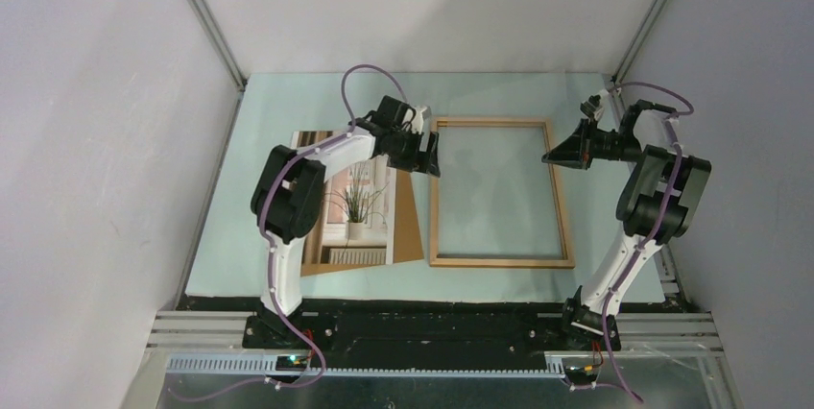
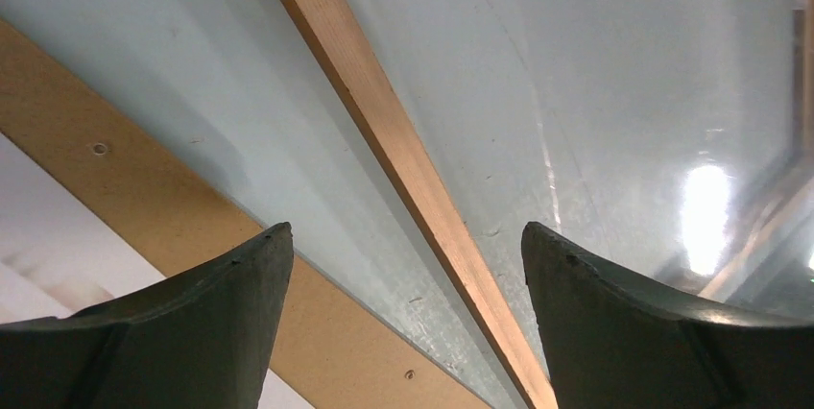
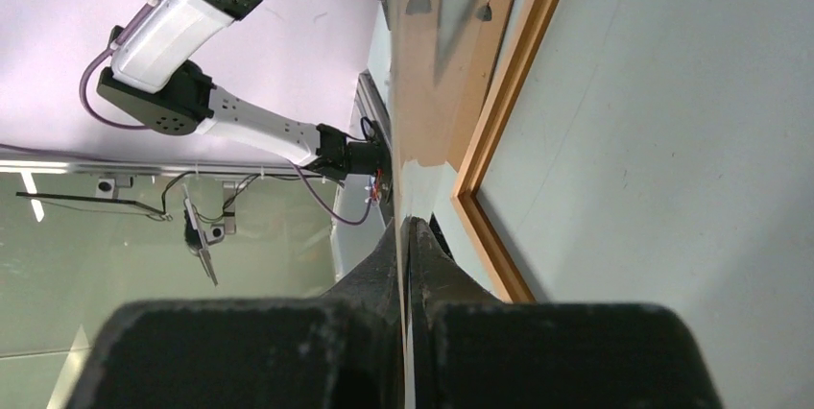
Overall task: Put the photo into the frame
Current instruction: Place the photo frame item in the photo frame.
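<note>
Over the far end of the frame (image 1: 499,261), the left gripper (image 2: 403,236) is hanging with its jaws spread wide. Its wrist view is showing the frame's left rail (image 2: 384,121) running up between the two dark fingers (image 2: 192,332), with neither one touching it. Nothing is being held by this gripper. That straddling pose is looking like a line-up on the rail rather than on the print, perhaps to nudge or steady the frame, though the pictures are not settling which.

Just left of that rail a strip of bare table (image 2: 250,131) is showing, then the edge of the brown backing board (image 2: 125,188), which is passing under the left finger. The photo (image 1: 360,203) is lying picture side up on that board, beside the frame and outside it, partly covered by the left arm. So the main step is not yet done.

Across the opening, the right gripper (image 1: 555,153) is sitting with its fingers pressed together on the edge of a thin clear sheet, its tip high above the frame. It is holding the sheet up.
</note>
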`<control>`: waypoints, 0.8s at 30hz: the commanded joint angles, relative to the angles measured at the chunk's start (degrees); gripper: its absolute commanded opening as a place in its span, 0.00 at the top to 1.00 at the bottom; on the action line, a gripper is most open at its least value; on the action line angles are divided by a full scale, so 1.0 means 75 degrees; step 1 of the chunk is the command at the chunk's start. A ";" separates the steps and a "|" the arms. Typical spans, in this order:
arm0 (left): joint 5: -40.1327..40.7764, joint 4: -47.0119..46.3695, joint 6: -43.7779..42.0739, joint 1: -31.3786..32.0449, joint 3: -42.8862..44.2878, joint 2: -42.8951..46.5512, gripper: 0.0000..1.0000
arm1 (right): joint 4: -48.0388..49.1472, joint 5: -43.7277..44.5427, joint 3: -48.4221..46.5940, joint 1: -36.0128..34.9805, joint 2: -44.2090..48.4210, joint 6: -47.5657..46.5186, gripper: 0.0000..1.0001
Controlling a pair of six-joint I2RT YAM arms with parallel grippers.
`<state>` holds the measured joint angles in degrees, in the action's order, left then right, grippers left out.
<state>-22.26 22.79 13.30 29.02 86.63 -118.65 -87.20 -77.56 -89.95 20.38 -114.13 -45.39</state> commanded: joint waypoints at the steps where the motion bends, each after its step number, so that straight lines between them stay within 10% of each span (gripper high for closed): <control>1: -0.0566 -0.0269 -0.0271 -0.0160 0.0315 0.0738 0.07 | -0.0462 -0.0456 -0.0310 -0.0150 -0.0268 -0.0208 1.00; 10: -0.0567 -0.0337 -0.0308 -0.0293 0.0292 0.0804 0.06 | 0.3561 0.0883 0.0558 -0.0648 -0.0310 0.2925 1.00; 24: -0.0116 -0.0359 0.0220 -0.0285 0.0621 0.0207 0.07 | 0.4296 0.2475 0.0514 -0.0780 -0.0967 0.3734 1.00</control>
<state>-24.62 21.50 13.47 27.18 88.44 -116.05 -57.19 -63.05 -85.30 14.37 -120.68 -18.79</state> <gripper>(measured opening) 0.935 0.009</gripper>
